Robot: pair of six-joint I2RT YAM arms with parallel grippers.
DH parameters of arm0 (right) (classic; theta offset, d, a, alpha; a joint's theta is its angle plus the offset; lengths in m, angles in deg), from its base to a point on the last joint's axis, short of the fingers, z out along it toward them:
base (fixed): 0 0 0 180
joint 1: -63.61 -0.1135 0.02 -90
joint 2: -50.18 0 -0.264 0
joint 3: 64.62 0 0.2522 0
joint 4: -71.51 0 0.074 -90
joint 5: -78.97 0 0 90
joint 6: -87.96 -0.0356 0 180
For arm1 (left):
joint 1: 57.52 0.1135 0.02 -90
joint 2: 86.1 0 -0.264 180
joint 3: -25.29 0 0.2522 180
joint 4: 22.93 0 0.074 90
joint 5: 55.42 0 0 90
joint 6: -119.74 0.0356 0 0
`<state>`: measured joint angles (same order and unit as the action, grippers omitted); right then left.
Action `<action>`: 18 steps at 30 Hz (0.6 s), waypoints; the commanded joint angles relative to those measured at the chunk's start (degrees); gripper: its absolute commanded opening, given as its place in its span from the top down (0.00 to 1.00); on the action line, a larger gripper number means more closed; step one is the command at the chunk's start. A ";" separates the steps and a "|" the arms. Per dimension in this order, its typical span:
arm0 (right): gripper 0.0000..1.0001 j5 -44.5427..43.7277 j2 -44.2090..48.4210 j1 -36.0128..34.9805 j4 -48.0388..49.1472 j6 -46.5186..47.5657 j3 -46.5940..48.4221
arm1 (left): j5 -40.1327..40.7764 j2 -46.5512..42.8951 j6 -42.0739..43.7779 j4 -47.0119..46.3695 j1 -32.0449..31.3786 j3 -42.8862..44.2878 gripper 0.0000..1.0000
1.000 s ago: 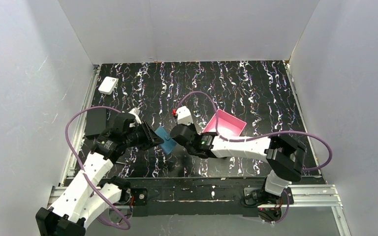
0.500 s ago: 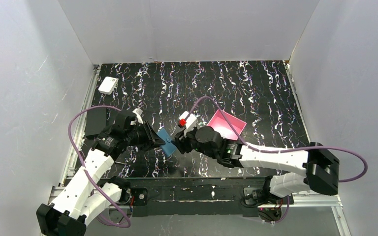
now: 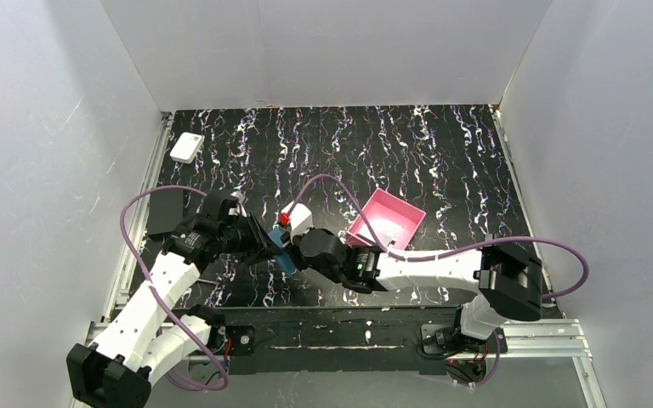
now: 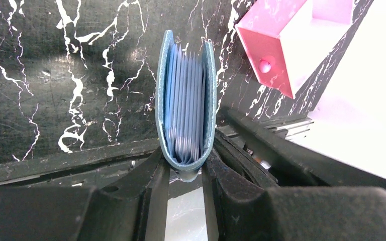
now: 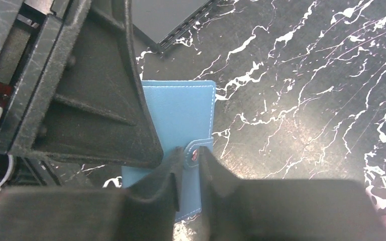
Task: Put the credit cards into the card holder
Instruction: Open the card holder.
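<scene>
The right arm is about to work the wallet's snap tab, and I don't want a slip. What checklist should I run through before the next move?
1. Left gripper clamped on the fold of the card holder: ok.
2. Right gripper has a finger on either side of the snap tab: ok.
3. Right gripper's hold on the snap tab is firm: cannot tell.
4. Card holder open wide enough to take cards: not ok, its covers stand close together.
5. Credit cards in sight: cannot tell, none clearly visible.
6. Pink tray apart from both grippers: ok.
</scene>
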<state>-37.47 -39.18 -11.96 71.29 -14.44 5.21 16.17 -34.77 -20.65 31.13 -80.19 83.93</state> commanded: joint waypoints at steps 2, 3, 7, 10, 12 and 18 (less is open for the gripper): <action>0.92 -10.07 -5.41 -0.10 -5.84 -3.68 3.60 | -4.49 -1.75 -0.75 -2.45 -0.27 -0.09 1.00; 0.97 -11.82 -6.01 -0.10 -7.64 -4.55 4.05 | -4.06 -2.02 -0.63 -2.37 -0.33 -0.46 1.00; 0.99 -20.20 -7.09 -0.06 -12.53 -7.59 3.60 | -2.02 -3.37 0.25 -1.45 -0.31 -0.92 1.00; 0.99 -23.12 -6.67 0.84 -15.73 -7.45 2.99 | -0.84 -4.41 1.11 -0.86 -0.29 -1.38 1.00; 0.99 -23.21 -5.94 2.22 -16.87 -6.41 3.26 | -0.66 -5.06 1.33 -1.07 -0.31 -2.28 1.00; 0.99 -4.09 2.32 5.60 -11.66 4.32 2.87 | -4.42 -9.14 5.72 -7.96 -0.07 -3.78 1.00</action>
<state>-52.64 -43.93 -8.38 58.18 -17.80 8.16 16.01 -40.58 -19.49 28.90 -80.50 81.29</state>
